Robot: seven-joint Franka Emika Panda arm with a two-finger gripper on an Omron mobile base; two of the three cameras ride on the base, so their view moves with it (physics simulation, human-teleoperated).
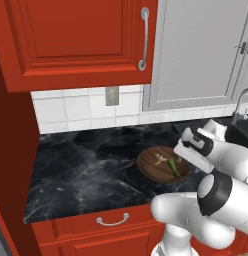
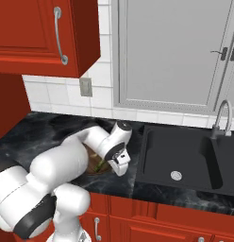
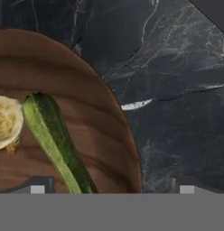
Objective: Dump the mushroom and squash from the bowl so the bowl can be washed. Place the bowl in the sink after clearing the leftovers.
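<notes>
The wooden bowl (image 1: 147, 169) rests on the black marble counter just left of the sink (image 2: 185, 151). Inside it lie the pale mushroom (image 1: 159, 159) and the green squash (image 1: 174, 167), side by side. In the hand view the mushroom (image 3: 6, 122) sits at the left edge, and the squash (image 3: 55, 144) runs diagonally beside it across the bowl (image 3: 64, 67). My gripper (image 3: 111, 188) hangs open low over the bowl's right rim. One fingertip is over the bowl's inside, the other over the counter outside. From the right base camera my arm hides most of the bowl (image 2: 93, 163), with the gripper (image 2: 120, 166) pointing down.
The curved chrome faucet (image 2: 222, 116) stands behind the sink's right basin. Red upper cabinets (image 1: 76, 40) overhang the counter (image 1: 81, 170), and a tall red panel (image 1: 13, 165) closes its left end. A wall outlet (image 1: 112, 95) sits on the white tiles.
</notes>
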